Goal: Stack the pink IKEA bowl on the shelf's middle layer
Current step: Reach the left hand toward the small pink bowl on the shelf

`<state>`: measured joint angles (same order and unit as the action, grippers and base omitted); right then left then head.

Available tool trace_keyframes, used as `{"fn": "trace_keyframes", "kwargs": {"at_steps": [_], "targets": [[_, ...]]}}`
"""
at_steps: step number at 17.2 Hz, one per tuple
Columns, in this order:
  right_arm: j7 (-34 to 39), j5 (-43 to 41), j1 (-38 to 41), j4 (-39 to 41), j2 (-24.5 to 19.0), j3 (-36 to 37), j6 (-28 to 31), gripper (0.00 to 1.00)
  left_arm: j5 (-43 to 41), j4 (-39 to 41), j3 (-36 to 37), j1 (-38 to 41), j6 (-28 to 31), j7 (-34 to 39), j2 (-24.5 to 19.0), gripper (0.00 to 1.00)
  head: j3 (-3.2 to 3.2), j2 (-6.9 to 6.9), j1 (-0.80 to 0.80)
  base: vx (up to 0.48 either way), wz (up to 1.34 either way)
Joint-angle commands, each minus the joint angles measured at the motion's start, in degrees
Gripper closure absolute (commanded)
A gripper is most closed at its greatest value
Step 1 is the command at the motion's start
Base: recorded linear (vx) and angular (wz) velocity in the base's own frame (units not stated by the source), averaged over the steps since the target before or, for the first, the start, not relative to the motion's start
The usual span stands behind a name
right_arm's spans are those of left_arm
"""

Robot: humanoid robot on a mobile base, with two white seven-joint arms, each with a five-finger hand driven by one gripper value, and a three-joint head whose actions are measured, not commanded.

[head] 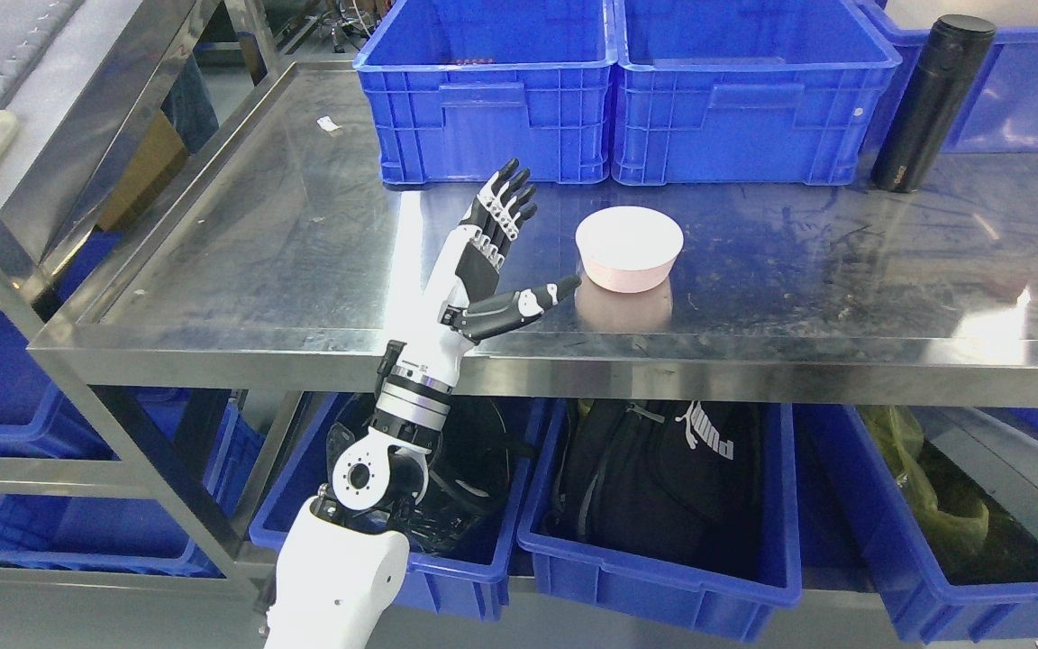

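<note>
Steel shelf surface (285, 234) lies bare to the left of the left hand (483, 270) and right of the pink bowl (629, 248); blue crates (627, 90) close the back edge. The bowl stands upright, opening upward, round, near the front edge. Hand spread, holding nothing; the thumb tip reaches to the bowl's left side.
</note>
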<state>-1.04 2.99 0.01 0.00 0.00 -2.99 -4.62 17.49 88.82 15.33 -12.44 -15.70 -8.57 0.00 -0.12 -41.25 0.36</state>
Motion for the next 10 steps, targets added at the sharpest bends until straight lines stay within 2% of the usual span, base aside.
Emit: {"fn": "trace_keyframes", "kwargs": {"at_steps": [1, 3, 5, 7, 10], "targets": [[0.0, 0.0, 0.2, 1.0, 1.0, 0.0, 0.0, 0.0, 0.0, -0.2, -0.5, -0.2, -0.2, -0.1, -1.0, 0.0, 0.0, 0.0, 0.0, 0.001, -0.13], [0.0, 0.0, 0.2, 1.0, 1.0, 0.0, 0.0, 0.0, -1.9, -0.2, -2.0, -1.3, -0.3, -0.1, -1.4, 0.0, 0.0, 0.0, 0.0, -0.002, -0.07], [0.0, 0.0, 0.2, 1.0, 1.0, 0.0, 0.0, 0.0, -11.0, -0.6, -2.3, -4.7, 0.2, -0.8, -6.1, 0.0, 0.0, 0.0, 0.0, 0.0, 0.02], [0.0, 0.0, 0.2, 1.0, 1.0, 0.0, 0.0, 0.0, -28.9, -1.5, -2.3, -10.5, 1.8, -7.6, -10.3, 0.0, 0.0, 0.0, 0.0, 0.002, 0.03], [0.0, 0.0, 0.2, 1.0, 1.0, 0.0, 0.0, 0.0, -58.7, -3.2, -1.8, -19.7, 1.7, -25.8, -15.4, 0.0, 0.0, 0.0, 0.0, 0.0, 0.0]]}}
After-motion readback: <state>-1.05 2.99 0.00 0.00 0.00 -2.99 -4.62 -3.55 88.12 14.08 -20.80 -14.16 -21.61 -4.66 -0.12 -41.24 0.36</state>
